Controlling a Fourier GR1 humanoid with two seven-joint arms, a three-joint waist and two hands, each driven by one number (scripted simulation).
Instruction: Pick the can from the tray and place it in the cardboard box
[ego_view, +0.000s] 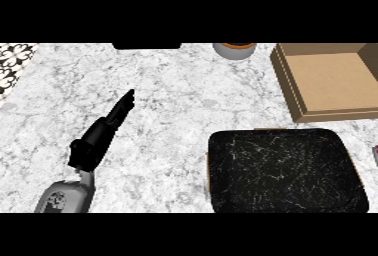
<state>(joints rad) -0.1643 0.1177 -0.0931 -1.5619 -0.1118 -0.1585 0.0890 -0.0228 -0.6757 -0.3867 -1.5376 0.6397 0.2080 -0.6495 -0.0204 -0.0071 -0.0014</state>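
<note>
As far as can be judged, step in hand: the pick has not been begun, since nothing is held and no hand is near the tray (284, 170).
Left hand (100, 135): it is shown at the lower left of the counter (184, 100), released, its fingers straight and pointing up the view, with nothing grasped.
Right hand: it is not shown in the head view.
Tray: a black tray with pale flecks is set at the lower right, and no can is made out on its surface.
Can: it cannot be placed with certainty. A thin pinkish sliver (375, 155) is cut by the right edge, just beside the tray, and whether that is the can cannot be told.
Cardboard box (328, 80): it lies open at the upper right, just beyond the tray, and nothing is seen inside.
Hand to tray: the left hand is well apart from the tray, to its left.
Next move: the can must first be found, most likely by the right hand, before a grasp and a short carry to the box can be made.
Other: a round grey pot (235, 50) stands at the far edge.
</note>
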